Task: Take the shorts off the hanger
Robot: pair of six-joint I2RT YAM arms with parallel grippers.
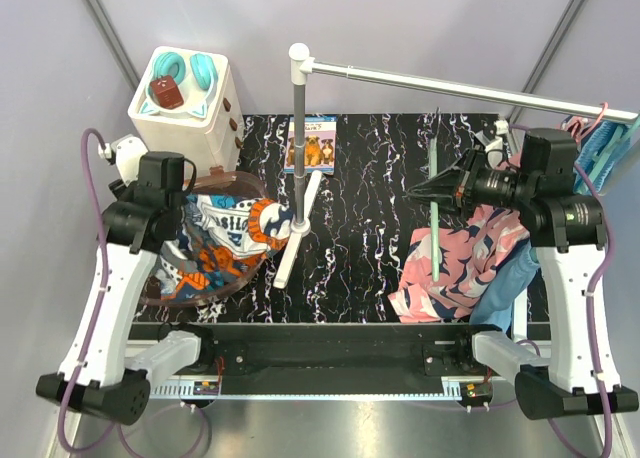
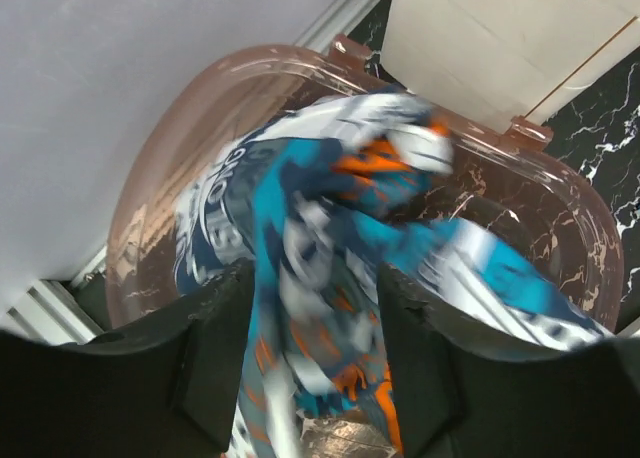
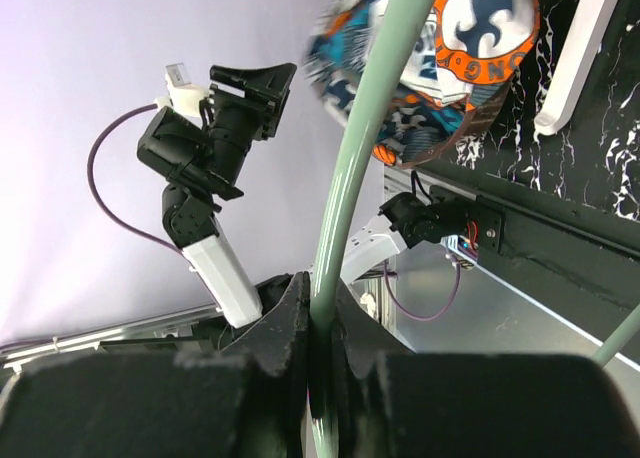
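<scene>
Top view: patterned shorts (image 1: 225, 240) fill the basket (image 1: 165, 293) left of the stand (image 1: 298, 138); pink shorts (image 1: 455, 263) and light blue shorts (image 1: 500, 288) lie right of it. Left wrist: left gripper (image 2: 315, 288) jaws spread around them. Right wrist: right gripper (image 3: 320, 308) jaws pinch the hanger (image 3: 350, 178).

Built alike on both sides: left arm (image 1: 108, 303) and right arm (image 1: 577, 308) in long glossy white shells, with rounded matt-black housings at base, elbow and wrist. Trails a thin left purple cable (image 1: 88, 178) in a loose loop beside the left shell, and a right purple cable (image 1: 601, 328) down the other. Carries a small white block (image 1: 124, 155) at the left wrist. Ends in black: left gripper (image 2: 315, 278) with broad, rough-edged fingers (image 2: 215, 358), right gripper (image 3: 320, 318) in the same dull plastic, greyish and grainy along the upper edges.
</scene>
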